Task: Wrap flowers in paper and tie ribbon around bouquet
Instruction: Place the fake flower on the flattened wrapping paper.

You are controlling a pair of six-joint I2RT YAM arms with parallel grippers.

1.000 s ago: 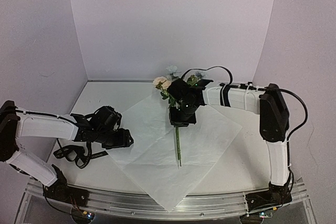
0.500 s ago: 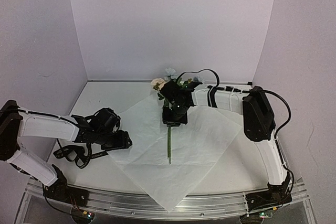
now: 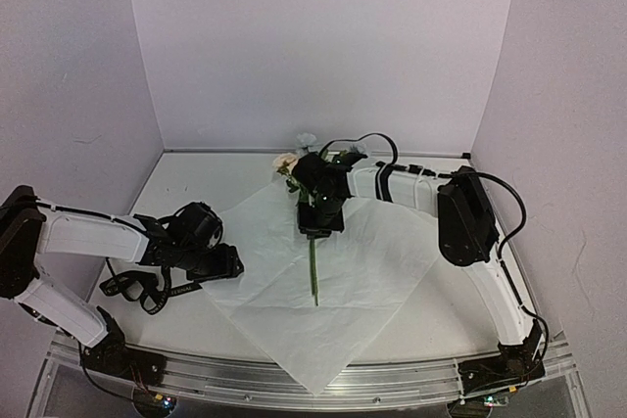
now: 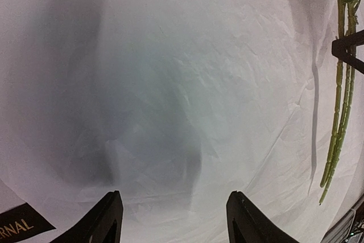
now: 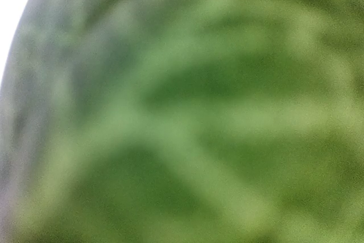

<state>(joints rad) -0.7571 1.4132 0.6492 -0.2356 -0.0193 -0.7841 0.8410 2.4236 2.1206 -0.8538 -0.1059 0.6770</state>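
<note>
The flowers [image 3: 290,162] have cream-pink and pale blooms at the far end, and their green stems [image 3: 313,276] point toward me over the paper [image 3: 377,261]. The paper is a large white sheet lying flat like a diamond, not wrapped around anything. My right gripper [image 3: 318,220] is shut on the flowers where the stems meet the leaves. The stems [image 4: 336,129] cast a separate shadow, so they hang just above the sheet. Blurred green leaves [image 5: 199,112] fill the right wrist view and hide the fingers. My left gripper [image 4: 173,223] is open and empty over the paper's left part [image 4: 182,83]. The black ribbon [image 3: 137,289] lies bunched under my left arm.
An end of the ribbon [image 4: 17,227] with pale lettering lies at the paper's left edge. White walls close the table in at the back and on both sides. A metal rail [image 3: 294,384] runs along the near edge.
My right arm has carried the flowers leftward, so the stems now hang over the middle of the paper. The left arm has hardly moved and stays open.
</note>
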